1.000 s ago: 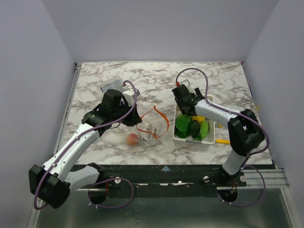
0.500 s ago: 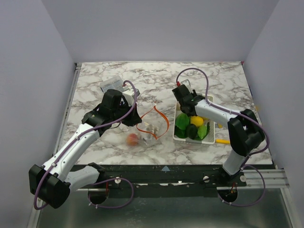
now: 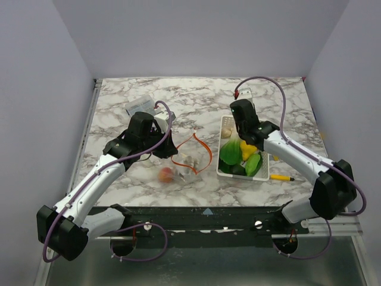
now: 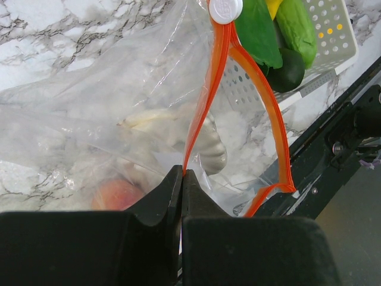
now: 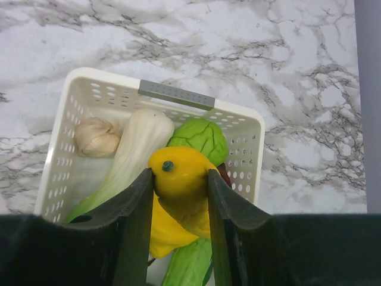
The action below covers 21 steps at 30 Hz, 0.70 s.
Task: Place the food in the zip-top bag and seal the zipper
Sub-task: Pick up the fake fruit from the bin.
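Note:
The clear zip-top bag (image 3: 189, 159) lies mid-table with its mouth held up. Its orange-red zipper (image 4: 221, 65) forms an open loop with a white slider (image 4: 225, 9) at the far end. My left gripper (image 4: 181, 174) is shut on the near end of the zipper strip. Inside the bag are a white mushroom (image 4: 205, 149) and a red-orange fruit (image 4: 116, 193). My right gripper (image 5: 178, 174) is over the white basket (image 5: 253, 128), shut on a yellow lemon-like food (image 5: 181, 179). Under it in the basket lie a garlic-like bulb (image 5: 95, 137), a white-stemmed vegetable (image 5: 140, 143) and green leafy food (image 5: 199, 137).
A thin yellow pen-like stick (image 3: 281, 177) lies right of the basket (image 3: 225, 123), near the table's front edge. A flat grey-clear packet (image 3: 138, 105) sits at the back left, beyond my left arm. The dark front rail (image 4: 351, 119) runs just past the bag's mouth.
My right gripper has closed on the yellow food in the basket, and the right arm's elbow has swung out to the right. The left arm and bag have stayed put.

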### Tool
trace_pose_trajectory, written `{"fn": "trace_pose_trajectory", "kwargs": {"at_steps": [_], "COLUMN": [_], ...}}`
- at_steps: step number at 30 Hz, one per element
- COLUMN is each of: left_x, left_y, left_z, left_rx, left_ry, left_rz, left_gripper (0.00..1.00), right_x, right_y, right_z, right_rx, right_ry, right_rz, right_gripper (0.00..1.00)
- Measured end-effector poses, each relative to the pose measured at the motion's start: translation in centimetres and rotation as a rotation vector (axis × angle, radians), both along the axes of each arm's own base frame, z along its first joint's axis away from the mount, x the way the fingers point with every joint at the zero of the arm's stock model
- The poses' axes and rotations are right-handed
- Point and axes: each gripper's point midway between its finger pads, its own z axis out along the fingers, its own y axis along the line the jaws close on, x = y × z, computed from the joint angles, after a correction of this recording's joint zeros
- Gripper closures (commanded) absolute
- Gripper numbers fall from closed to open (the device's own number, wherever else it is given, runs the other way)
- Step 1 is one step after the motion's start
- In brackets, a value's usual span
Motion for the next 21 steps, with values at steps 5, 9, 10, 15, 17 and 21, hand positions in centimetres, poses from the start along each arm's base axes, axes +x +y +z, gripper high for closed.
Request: {"fn": "trace_pose_trajectory", "kwargs": {"at_steps": [5, 9, 10, 15, 17, 21], "left_x": [0.0, 0.0, 0.0, 0.0, 0.0, 0.0], "left_y": [0.0, 0.0, 0.0, 0.0, 0.0, 0.0], "left_z": [0.0, 0.0, 0.0, 0.0, 0.0, 0.0], "left_rx": [0.0, 0.0, 0.0, 0.0, 0.0, 0.0], "left_ry": [0.0, 0.0, 0.0, 0.0, 0.0, 0.0], "left_rz": [0.0, 0.0, 0.0, 0.0, 0.0, 0.0], "left_gripper": [1.0, 1.0, 1.0, 1.0, 1.0, 1.0], "right_x": [-0.4, -1.0, -1.3, -2.3, -2.6, -3.5], "right_y": [0.1, 0.4, 0.4, 1.3, 1.7, 2.7], "right_z": [1.6, 1.9, 2.1, 4.5, 5.5, 7.1], "right_rx": [0.069, 0.135, 0.156, 0.297, 0.35, 0.444], "right_ry": [-0.056, -0.075, -0.082, -0.149, -0.173, -0.193], "right_rz": [-0.003, 0.0, 0.003, 0.039, 0.055, 0.103], "right_gripper": [0.94, 0.99, 0.99, 1.0, 0.99, 1.0]}}
